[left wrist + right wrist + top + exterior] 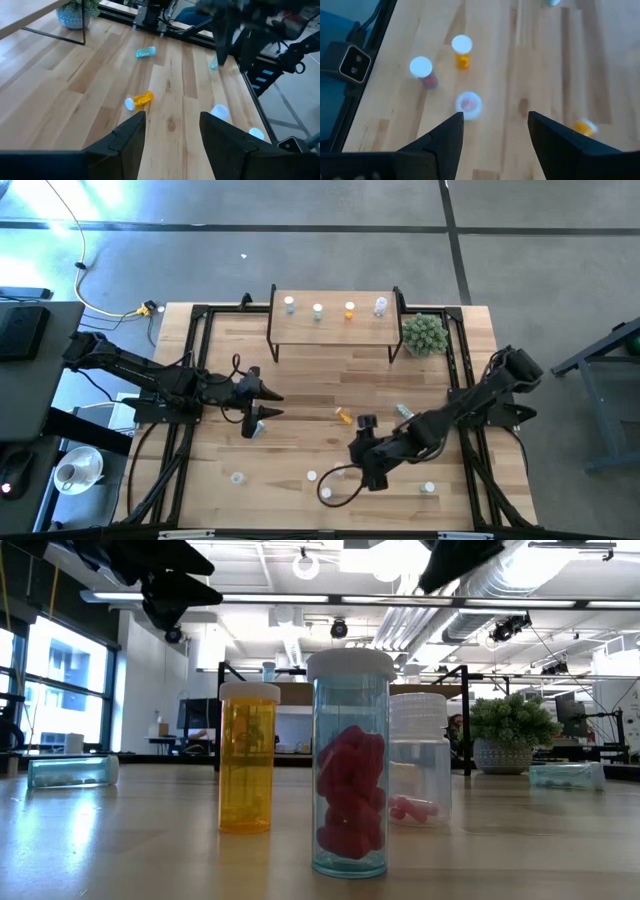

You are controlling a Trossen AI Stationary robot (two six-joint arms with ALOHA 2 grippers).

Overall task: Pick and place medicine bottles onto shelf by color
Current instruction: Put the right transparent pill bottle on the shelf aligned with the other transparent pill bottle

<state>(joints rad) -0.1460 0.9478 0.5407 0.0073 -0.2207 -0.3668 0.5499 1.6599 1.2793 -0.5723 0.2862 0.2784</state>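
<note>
Four medicine bottles [318, 310] up on shelf [333, 330] at twelve o'clock; right gripper [495, 131] half open, empty; left gripper [171, 131] parted, empty.

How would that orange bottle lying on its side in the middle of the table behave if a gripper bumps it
The orange bottle lies on its side on smooth planks, so a bump would probably send it rolling. It looks small and plastic, likely light and easily knocked off line. Its round body may slip between fingers unless they are centred.
</note>
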